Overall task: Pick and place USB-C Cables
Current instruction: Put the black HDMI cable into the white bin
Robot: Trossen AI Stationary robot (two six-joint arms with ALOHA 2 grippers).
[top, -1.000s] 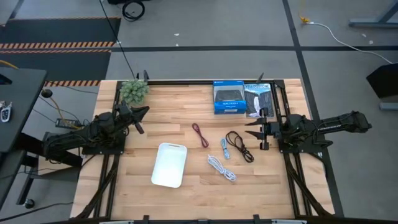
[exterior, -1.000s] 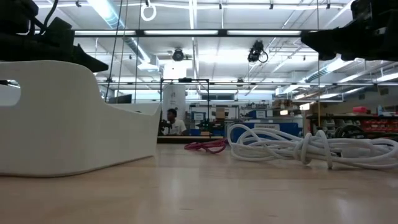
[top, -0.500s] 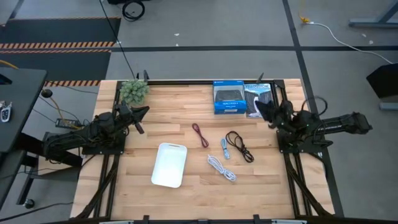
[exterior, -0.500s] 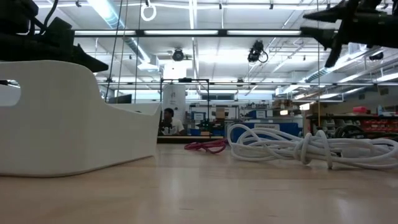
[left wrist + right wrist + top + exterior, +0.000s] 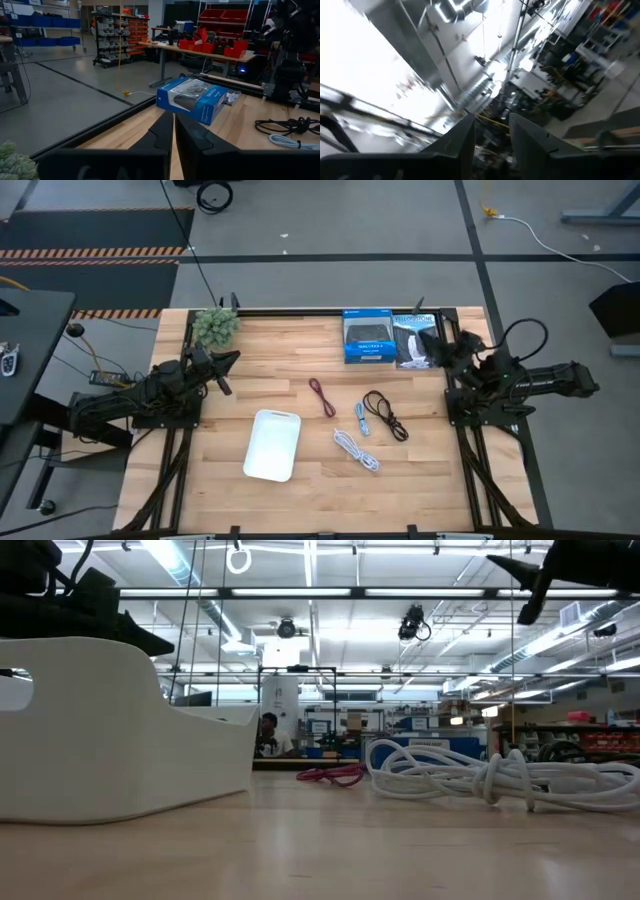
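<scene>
Since a second ago the right gripper (image 5: 438,346) has swung from 9 o'clock up toward 11, tilting over the blue boxes (image 5: 366,337), fingers slightly apart. The white tray (image 5: 273,444) lies left of the cables: red (image 5: 321,396), blue-grey (image 5: 361,417), black (image 5: 385,414), white (image 5: 356,450), all toward its 1 to 3 o'clock. The left gripper (image 5: 222,370) rests closed at the table's left edge.

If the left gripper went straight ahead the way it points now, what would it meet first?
Probably the blue boxed product: in the wrist view it sits directly beyond the left gripper, whose shut fingers aim at it. Depth is uncertain.
</scene>
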